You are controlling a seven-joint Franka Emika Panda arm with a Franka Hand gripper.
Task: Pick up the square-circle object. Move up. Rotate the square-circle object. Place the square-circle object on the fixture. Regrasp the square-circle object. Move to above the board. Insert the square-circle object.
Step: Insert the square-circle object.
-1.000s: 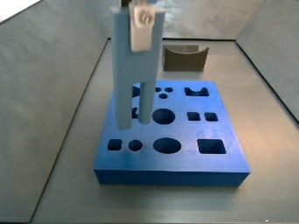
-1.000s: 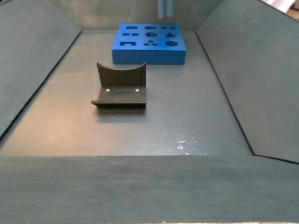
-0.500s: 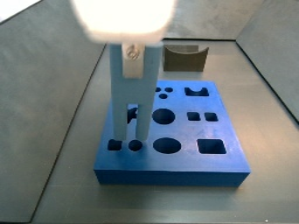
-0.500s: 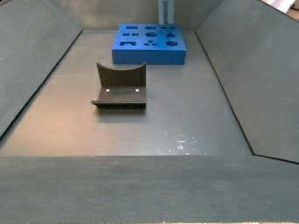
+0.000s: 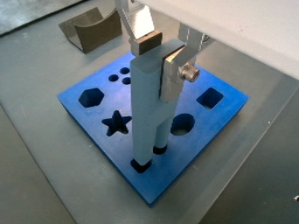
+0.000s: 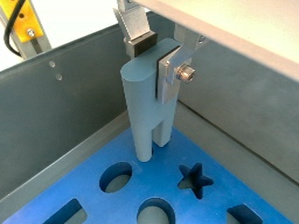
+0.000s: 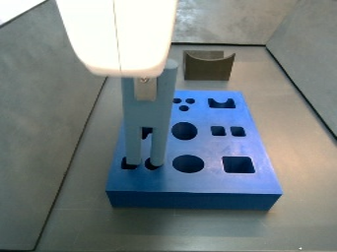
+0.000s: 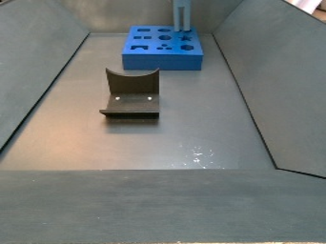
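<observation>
The square-circle object is a long light blue-grey peg standing upright, and my gripper is shut on its top end. Both wrist views show the silver fingers pressed on either side of the peg. Its forked lower end hangs just above the small square and round holes at one corner of the board, a thick blue slab. A side view shows the peg reaching down towards the board under the blurred white wrist housing. The fixture stands apart, bare.
The board lies at the far end of a grey walled bin, close to the walls. Star, hexagon, oval and round holes surround the peg. The fixture stands just behind the board in a side view.
The gripper has come down with the peg. The peg's lower end, which hung above the board's surface, is now just above the corner holes.
</observation>
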